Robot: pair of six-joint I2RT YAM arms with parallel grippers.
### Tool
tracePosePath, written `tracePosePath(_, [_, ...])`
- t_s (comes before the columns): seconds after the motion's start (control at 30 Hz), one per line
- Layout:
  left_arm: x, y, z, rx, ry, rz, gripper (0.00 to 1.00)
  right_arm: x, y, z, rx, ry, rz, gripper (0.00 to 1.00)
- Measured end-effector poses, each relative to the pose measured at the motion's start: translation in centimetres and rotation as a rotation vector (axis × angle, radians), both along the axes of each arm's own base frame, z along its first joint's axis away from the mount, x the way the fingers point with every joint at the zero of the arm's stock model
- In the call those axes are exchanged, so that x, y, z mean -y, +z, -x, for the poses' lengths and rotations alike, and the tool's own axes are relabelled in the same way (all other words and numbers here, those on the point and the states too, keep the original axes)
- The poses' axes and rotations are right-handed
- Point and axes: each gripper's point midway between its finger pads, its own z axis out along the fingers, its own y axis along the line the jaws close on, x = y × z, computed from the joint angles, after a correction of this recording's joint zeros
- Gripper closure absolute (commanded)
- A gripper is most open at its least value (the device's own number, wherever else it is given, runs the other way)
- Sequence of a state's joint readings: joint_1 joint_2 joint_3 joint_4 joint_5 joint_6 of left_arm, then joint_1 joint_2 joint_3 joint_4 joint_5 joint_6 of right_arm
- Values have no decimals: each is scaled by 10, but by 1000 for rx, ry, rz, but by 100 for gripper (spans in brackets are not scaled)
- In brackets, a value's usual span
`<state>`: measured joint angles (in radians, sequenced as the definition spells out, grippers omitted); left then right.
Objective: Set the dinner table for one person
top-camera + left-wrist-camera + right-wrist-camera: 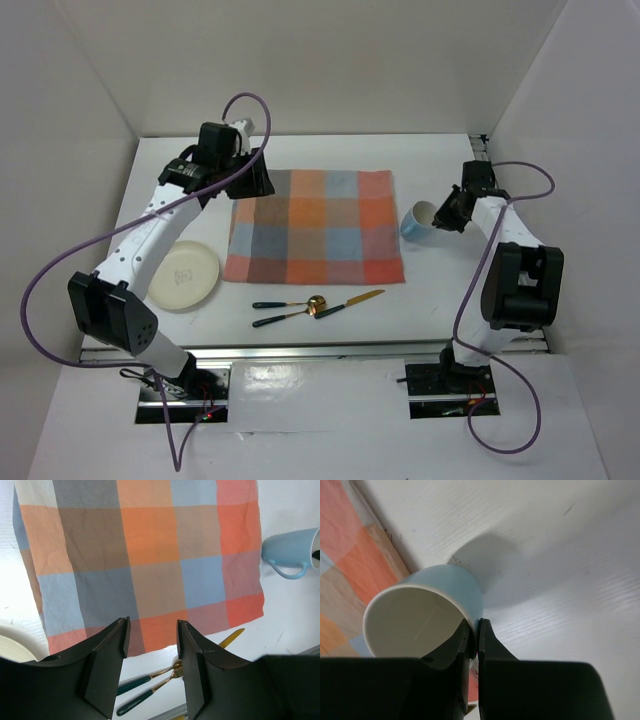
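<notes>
Under both arms: dinner table (440,160), checked cloth (315,225) at centre.
Cut off: plate (12,647), at left wrist view's edge.
Left gripper (151,630): spread, above cloth.
Right gripper (474,630): pinching rim of blue mug (445,587).

Left fingers (107,665) wide apart over the table; right fingers (492,650) almost together.
</notes>
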<state>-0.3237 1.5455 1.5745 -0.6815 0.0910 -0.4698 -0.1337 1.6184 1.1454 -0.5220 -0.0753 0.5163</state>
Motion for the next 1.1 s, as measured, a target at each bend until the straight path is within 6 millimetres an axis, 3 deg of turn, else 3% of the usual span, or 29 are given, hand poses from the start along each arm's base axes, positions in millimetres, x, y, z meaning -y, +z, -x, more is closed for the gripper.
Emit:
tracePosePath(0.13, [0, -3, -1, -7, 0, -3, 42, -1, 13, -9, 7, 16, 81, 100])
tracePosePath(0.23, [-1, -4, -2, -10, 6, -9, 42, -13, 37, -23, 46, 62, 133, 100])
tracePosePath(0.37, [-9, -7, -4, -13, 55, -34, 42, -42, 75, -61, 128, 143, 161, 100])
tracePosePath(0.47, [-20, -9, -6, -23, 124, -46, 42, -68, 89, -93, 180, 194, 171, 100])
tracePosePath(0.63, [-43, -21, 5, -63, 253, -28, 42, -100, 74, -129, 166, 256, 189, 100])
tracePosePath(0.77, [-65, -37, 26, -106, 365, -6, 42, -118, 47, -157, 124, 281, 214, 100])
tracePosePath(0.93, [-91, -50, 42, -142, 475, 17, 33, -123, 26, -178, 96, 287, 231, 100])
tracePosePath(1.1, [-125, -57, 48, -161, 593, 30, 27, -120, 24, -178, 87, 289, 247, 100])
